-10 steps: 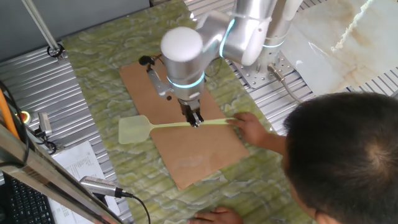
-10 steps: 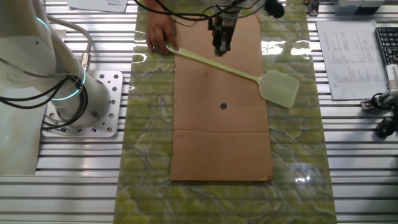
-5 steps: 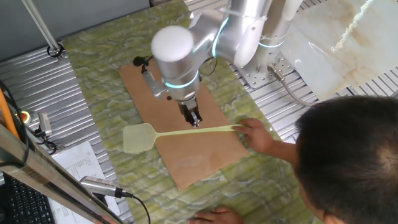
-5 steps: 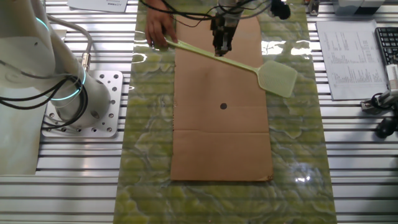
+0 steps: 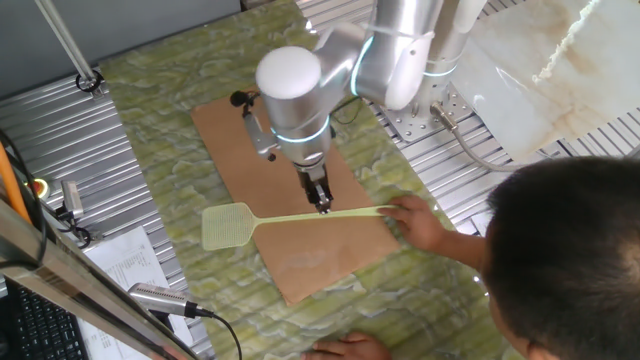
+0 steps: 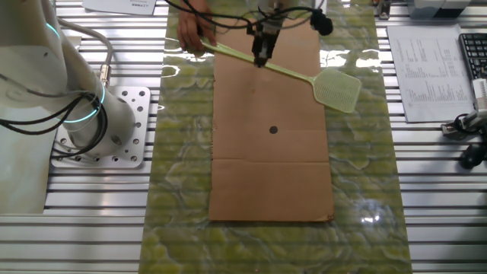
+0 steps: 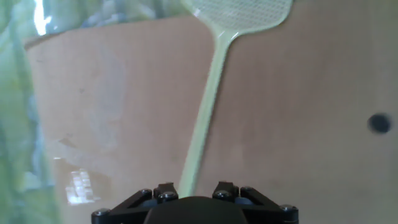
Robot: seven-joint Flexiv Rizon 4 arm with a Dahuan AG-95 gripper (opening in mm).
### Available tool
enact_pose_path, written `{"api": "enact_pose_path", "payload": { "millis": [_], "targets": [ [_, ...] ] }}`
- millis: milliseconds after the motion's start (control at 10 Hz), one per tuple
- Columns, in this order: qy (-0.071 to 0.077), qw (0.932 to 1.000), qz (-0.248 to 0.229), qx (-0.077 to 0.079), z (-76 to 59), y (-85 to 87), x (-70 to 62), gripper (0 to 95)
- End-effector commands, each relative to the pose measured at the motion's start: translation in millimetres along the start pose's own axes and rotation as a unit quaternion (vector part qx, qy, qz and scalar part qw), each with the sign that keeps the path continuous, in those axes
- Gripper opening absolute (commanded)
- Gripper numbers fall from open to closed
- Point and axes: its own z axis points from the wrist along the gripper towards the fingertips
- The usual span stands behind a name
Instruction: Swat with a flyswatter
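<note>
Right now you are looking at the grasp step, with the swat itself not yet begun. The tool [image 5: 322, 207] is hanging from the arm at the middle of one fixed view, fingers pointing down onto the handle of the flyswatter [image 5: 300, 216]. In the hand view the handle [image 7: 202, 121] is running straight up from between the finger mounts at the bottom edge to the mesh head at the top of the frame. The fingertips themselves are hidden in the hand view, so you cannot tell whether the tool is already clamped on the handle or only straddling it.

The flyswatter is lying across the brown board [image 6: 272, 144] near its top edge in the other fixed view, handle slanting down to the right, mesh head [image 6: 337, 89] reaching past the board's right edge over the green patterned worktop [image 6: 183, 190]. A person's hand [image 5: 415, 219] is gripping the free end of the handle at the right of centre in one fixed view; the person's head is filling the lower right corner.

A small dark dot [image 6: 274, 129] is sitting on the board at mid frame, below the handle; it is likely the target, though that is a judgement.

Next move, as you should be reading it: confirm the fingers are pinching the handle firmly, wait until the hand is letting go, then lift and bring the head down flat. A loose pinch is risking the thin handle twisting.
</note>
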Motion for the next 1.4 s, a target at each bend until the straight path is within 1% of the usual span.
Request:
{"api": "enact_pose_path", "payload": {
  "millis": [100,200,300,400,500,600,700,800,900,1000,1100,1200,1400],
  "targets": [
    [0.001,0.9998,0.015,0.014,12.5,16.9,4.5,38.0],
    [0.003,0.9996,0.020,0.021,18.9,21.6,11.3,38.0],
    [0.003,0.9995,0.018,0.028,21.2,21.2,14.6,38.0],
    [0.005,0.9989,0.010,0.046,18.9,17.8,18.8,38.0],
    [0.011,0.9985,0.008,0.053,12.1,12.9,18.6,38.0],
    [0.017,0.9984,0.005,0.054,7.9,5.1,18.0,38.0],
    [0.022,0.9982,-0.001,0.055,3.6,-9.7,18.1,38.0],
    [0.027,0.9981,-0.001,0.055,2.4,-22.9,18.2,38.0],
    [0.031,0.9980,0.000,0.056,3.7,-33.6,18.2,38.0],
    [0.032,0.9982,0.003,0.051,4.6,-42.1,19.0,38.0],
    [0.033,0.9983,0.009,0.047,4.9,-44.9,19.3,38.0],
    [0.037,0.9982,0.019,0.042,7.2,-43.8,19.1,19.0],
    [0.040,0.9982,0.027,0.035,12.5,-39.1,20.5,19.0]
  ]
}}
